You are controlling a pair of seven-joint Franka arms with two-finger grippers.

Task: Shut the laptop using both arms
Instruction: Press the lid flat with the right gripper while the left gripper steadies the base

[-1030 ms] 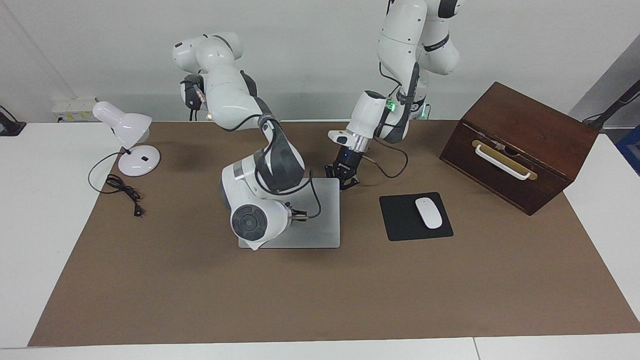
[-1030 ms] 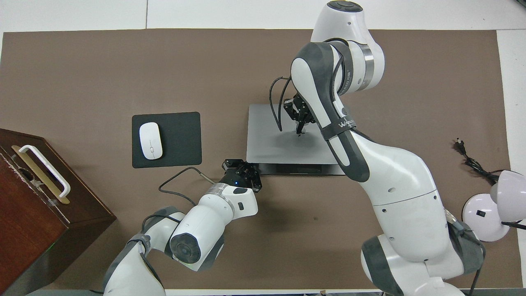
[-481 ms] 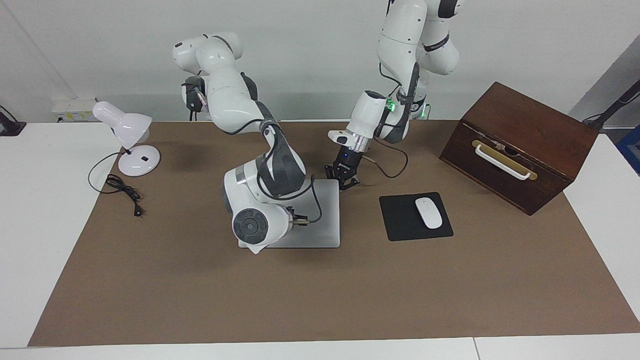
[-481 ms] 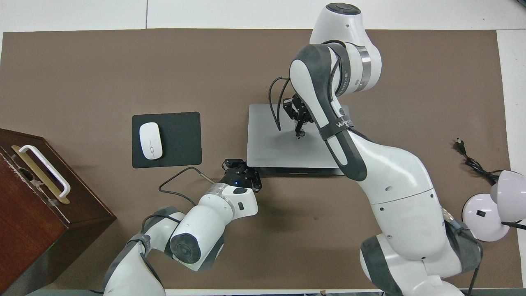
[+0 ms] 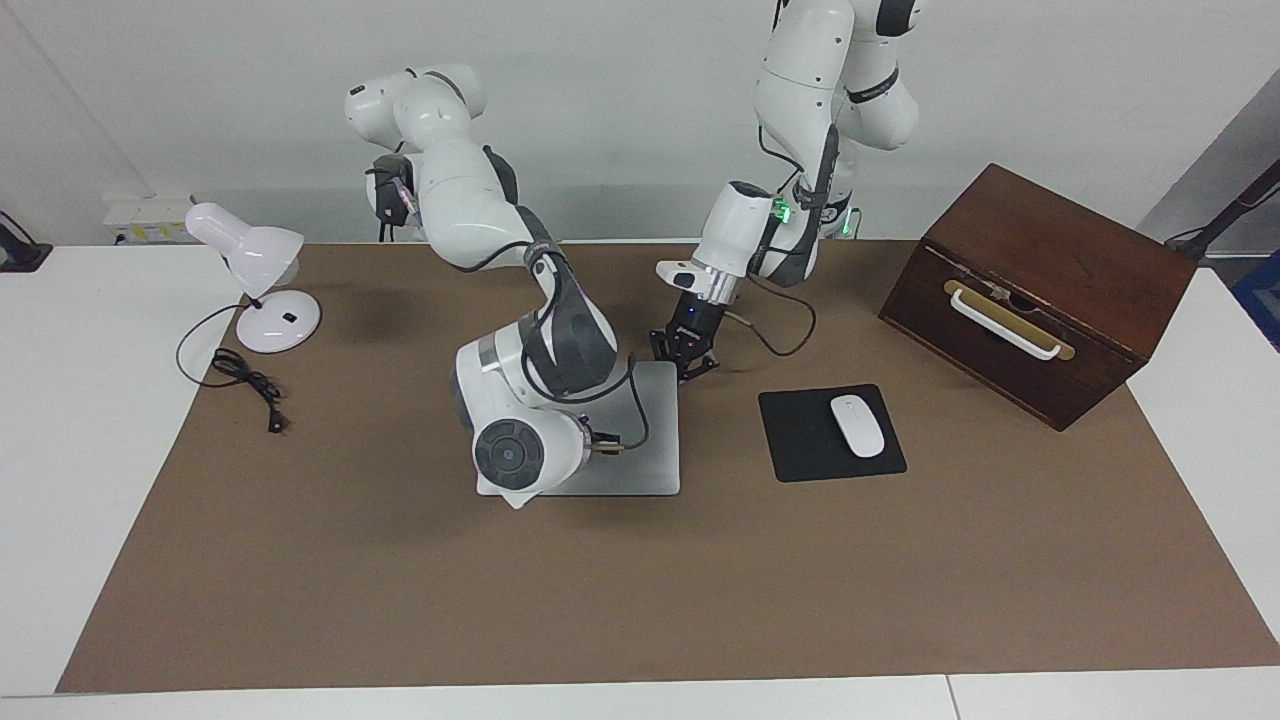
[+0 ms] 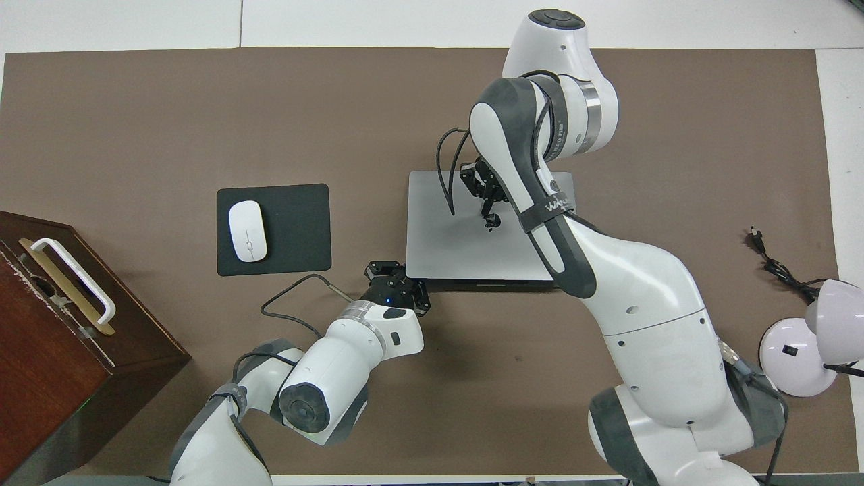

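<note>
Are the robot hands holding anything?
Nothing is held. The shut right gripper is over the laptop lid; the shut left gripper is at its corner.

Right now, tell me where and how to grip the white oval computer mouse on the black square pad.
Grip the white oval computer mouse across its narrow middle, coming straight down from above. It lies flat and low on the black square pad, long axis pointing away from the robots, so its two long sides are probably the only faces fingers can pinch.
</note>
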